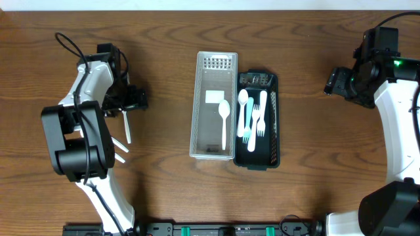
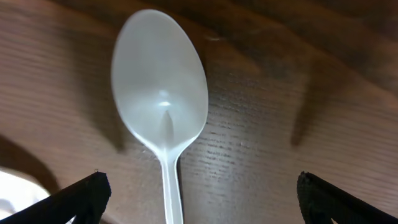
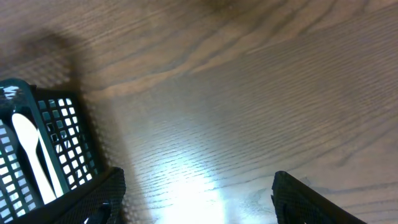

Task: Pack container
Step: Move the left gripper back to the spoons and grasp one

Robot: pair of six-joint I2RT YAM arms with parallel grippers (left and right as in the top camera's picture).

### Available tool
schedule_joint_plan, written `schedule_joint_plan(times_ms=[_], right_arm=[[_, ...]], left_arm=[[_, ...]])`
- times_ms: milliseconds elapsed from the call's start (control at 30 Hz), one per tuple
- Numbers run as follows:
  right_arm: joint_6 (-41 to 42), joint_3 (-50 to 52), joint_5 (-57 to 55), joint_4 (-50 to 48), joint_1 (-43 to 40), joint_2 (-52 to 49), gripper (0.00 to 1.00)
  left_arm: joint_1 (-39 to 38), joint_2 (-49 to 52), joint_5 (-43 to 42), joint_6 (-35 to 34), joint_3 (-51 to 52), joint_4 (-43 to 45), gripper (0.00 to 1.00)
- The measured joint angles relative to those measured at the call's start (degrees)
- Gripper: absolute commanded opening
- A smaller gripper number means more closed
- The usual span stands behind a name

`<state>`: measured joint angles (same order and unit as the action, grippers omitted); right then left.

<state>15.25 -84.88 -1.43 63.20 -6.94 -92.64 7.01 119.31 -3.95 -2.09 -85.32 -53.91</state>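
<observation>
Currently my left gripper stands wide open, its fingers at the lower corners of the wrist view. A white spoon lies on the wooden table between them, untouched, bowl toward the top of the frame. My right gripper is spread open too and holds nothing, with the black basket at the left edge. Overhead, the clear tray sits mid-frame with a second spoon inside. The basket on its right holds cutlery.
</observation>
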Motion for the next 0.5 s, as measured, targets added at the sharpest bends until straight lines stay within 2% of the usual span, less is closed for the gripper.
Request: schedule_joint_plan(times_ms=[267,333,467,500], right_arm=[[0.0,0.0,0.0,-0.02,0.0,0.0,0.78],[0.0,0.0,0.0,0.0,0.0,0.0,0.79],[0.0,0.0,0.0,-0.02,0.0,0.0,0.79],[0.0,0.0,0.0,0.0,0.0,0.0,0.79]], left_arm=[[0.02,2.36,-0.39,0.63,0.02,-0.07,1.0],[0.02,2.36,-0.44,0.59,0.02,-0.11,0.91],[0.02,2.36,-0.46,0.37,0.02,-0.5,0.59],[0.02,2.36,-0.5,0.37,0.02,-0.7,0.55]])
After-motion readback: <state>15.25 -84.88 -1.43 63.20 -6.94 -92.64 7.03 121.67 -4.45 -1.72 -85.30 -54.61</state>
